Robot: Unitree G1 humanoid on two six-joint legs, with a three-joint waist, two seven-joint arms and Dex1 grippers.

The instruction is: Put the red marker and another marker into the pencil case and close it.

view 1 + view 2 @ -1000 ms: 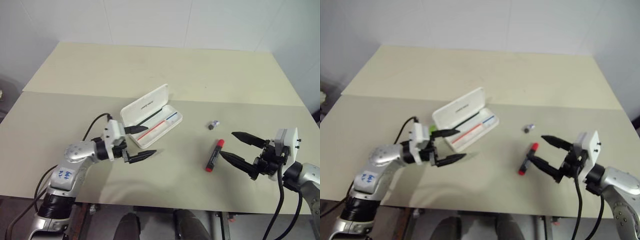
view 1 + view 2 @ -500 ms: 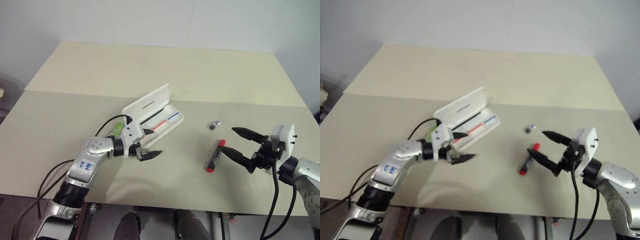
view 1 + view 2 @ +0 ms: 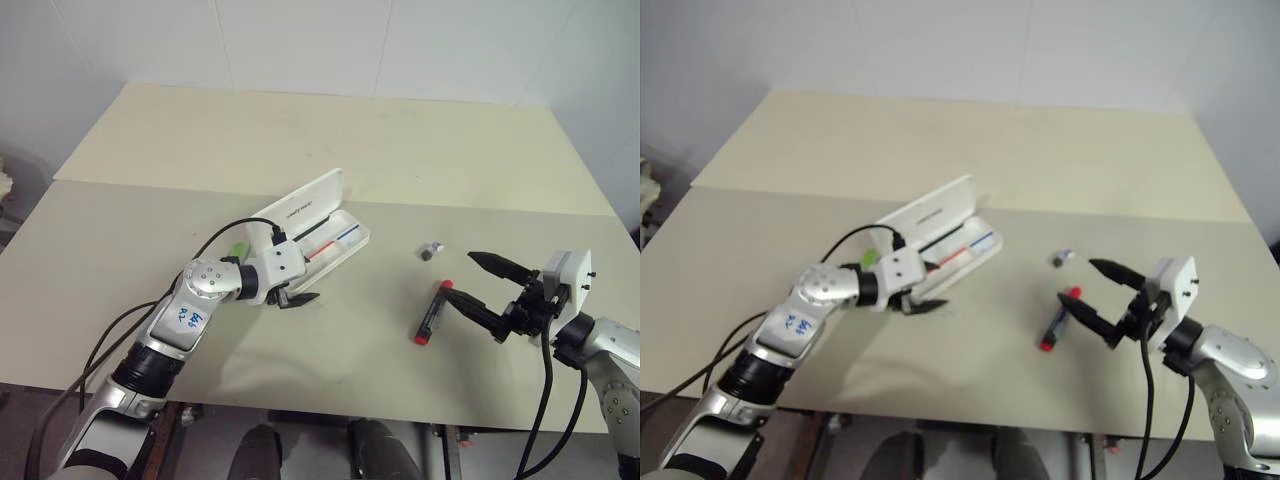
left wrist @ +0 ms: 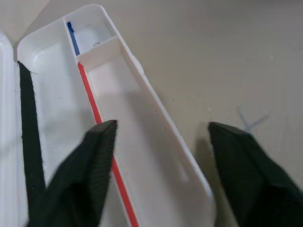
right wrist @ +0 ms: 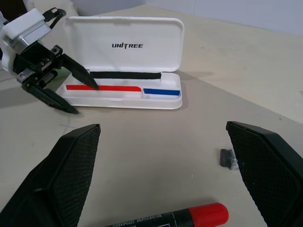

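We see a pale beige bench (image 3: pixel 400 150) against white walls. The pencil case (image 3: pixel 310 225) lies open mid-bench; the left gripper (image 3: pixel 297 283), jaws parted and empty, straddles its near wall. The red marker (image 3: pixel 432 312) lies right, beside the wide-open right gripper (image 3: pixel 478 285).

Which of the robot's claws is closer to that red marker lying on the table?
The right claw. It sits just beside the red marker, fingers spread, not touching it. The left claw is far across the table at the open pencil case, one finger inside the tray.
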